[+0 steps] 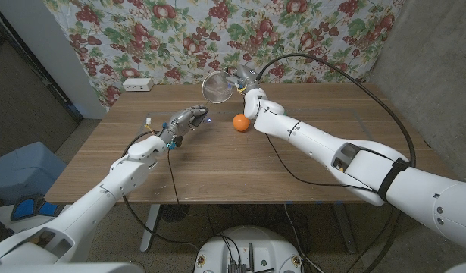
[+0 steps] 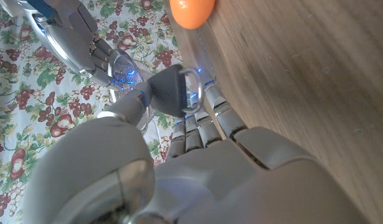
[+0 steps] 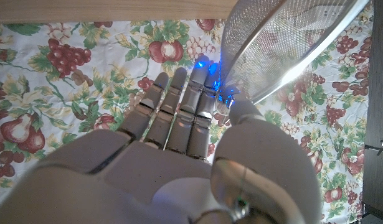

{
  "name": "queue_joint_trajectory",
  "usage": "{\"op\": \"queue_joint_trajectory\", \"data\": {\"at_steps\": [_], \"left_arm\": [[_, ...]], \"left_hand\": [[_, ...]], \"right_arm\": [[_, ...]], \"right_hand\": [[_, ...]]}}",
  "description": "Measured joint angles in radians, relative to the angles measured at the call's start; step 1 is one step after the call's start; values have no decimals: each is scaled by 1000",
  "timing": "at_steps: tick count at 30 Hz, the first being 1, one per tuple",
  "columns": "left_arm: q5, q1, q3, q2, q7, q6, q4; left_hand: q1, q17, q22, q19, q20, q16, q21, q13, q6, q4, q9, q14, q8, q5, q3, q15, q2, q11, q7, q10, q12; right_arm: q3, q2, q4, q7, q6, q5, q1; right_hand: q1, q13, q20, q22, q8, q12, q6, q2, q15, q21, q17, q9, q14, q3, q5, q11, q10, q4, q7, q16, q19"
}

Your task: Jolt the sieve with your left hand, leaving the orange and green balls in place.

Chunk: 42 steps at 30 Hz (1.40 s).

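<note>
My right hand [image 1: 246, 78] holds the round metal sieve [image 1: 216, 88] up in the air over the table's far middle, pinching it near the rim [image 3: 284, 43]. The orange ball [image 1: 241, 122] lies on the wood just below and to the right of the sieve. My left hand [image 1: 183, 123] hovers left of the ball, below the sieve, fingers stretched toward it and holding the sieve's dark handle. The left wrist view shows the left hand [image 2: 203, 143], the ball [image 2: 191, 11], the sieve's mesh [image 2: 126, 70] and my right hand [image 2: 73, 37] beyond. The dark handle with a metal loop [image 2: 174, 90] sits by my left thumb tip.
The wooden table [image 1: 233, 171] has a white box [image 1: 138, 84] at its back left corner and a tiny object [image 1: 148, 120] near the left edge. A flowered cloth [image 1: 179, 30] hangs behind. A black cable [image 1: 354, 80] arcs over the right side.
</note>
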Motion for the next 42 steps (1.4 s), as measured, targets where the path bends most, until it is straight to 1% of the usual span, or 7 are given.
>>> {"op": "queue_joint_trajectory", "data": {"at_steps": [6, 11, 21, 28, 32, 36, 42], "left_arm": [[-18, -2, -2, -2, -11, 11, 0], [-28, -2, -4, -3, -13, 20, 0], [-45, -2, -9, -10, -10, 32, -4], [-58, -2, -15, -18, -4, 35, -4], [-68, -1, -18, -23, 0, 35, -2], [-75, 3, -24, -31, 6, 35, 1], [-84, 10, -32, -40, 24, 34, 1]], "left_hand": [[74, 6, 1, 99, -35, 22, 40, 0, 61, 6, 3, 95, 0, 0, -14, -4, 62, -5, 4, 83, 7], [101, 3, 6, 157, -48, 30, 73, 4, 117, 24, 3, 168, 0, 0, 6, -11, 89, -15, 8, 143, 15], [98, 3, 11, 237, -66, 37, 131, 5, 235, 42, 7, 290, 17, 0, 48, -24, 99, -17, 16, 273, 30], [78, -2, 15, 305, -88, 37, 191, 2, 333, 52, 12, 418, 21, 0, 91, -55, 103, -55, 24, 397, 41], [71, -7, 20, 341, -98, 37, 228, 2, 353, 54, 12, 481, 20, 0, 118, -76, 102, -81, 8, 458, 54], [59, -7, 20, 347, -102, 29, 253, -2, 373, 56, 15, 519, 16, -1, 140, -93, 100, -101, -11, 489, 60], [39, -4, 24, 363, -107, 19, 288, -6, 434, 49, 18, 576, 18, -4, 148, -111, 86, -126, -40, 557, 68]], "right_arm": [[1, -5, -9, -9, 2, -8, -5], [2, -8, -15, -13, 4, -12, -8], [9, -16, -25, -21, 10, -18, -15], [13, -18, -27, -33, 21, -23, -19], [16, -18, -26, -43, 31, -25, -23], [19, -17, -19, -61, 51, -27, -27], [23, -14, -12, -79, 69, -32, -31]], "right_hand": [[0, 0, 0, 0, 0, 0, 0, 0, 0, 0, 5, -1, 0, 0, 0, 0, 0, 0, 0, 0, 0], [0, 0, 0, 0, -3, 0, 0, 0, 0, 0, 5, -4, 0, -3, 4, 0, 0, 3, 0, 0, 0], [0, 5, 0, 0, -4, 0, 0, 0, 0, 0, 5, -5, 0, -3, 4, 0, 0, 3, 0, -4, 0], [0, 5, 0, 0, -4, 0, 0, 0, 0, 0, 6, -5, 0, -3, 7, 0, 0, 3, 0, -4, 0], [0, 5, 0, 0, 4, 0, 0, 0, 0, 0, 10, -5, 0, -3, 7, 0, 0, 3, 0, -4, 0], [0, 5, 0, 0, 4, 0, -2, 0, 0, -1, 10, -4, 0, -3, 7, 0, 0, 3, -6, -8, 0], [0, 9, -4, 0, 4, -7, -7, 0, 0, -1, 14, -9, 0, -7, 7, -8, -8, 7, -15, -8, -4]]}}
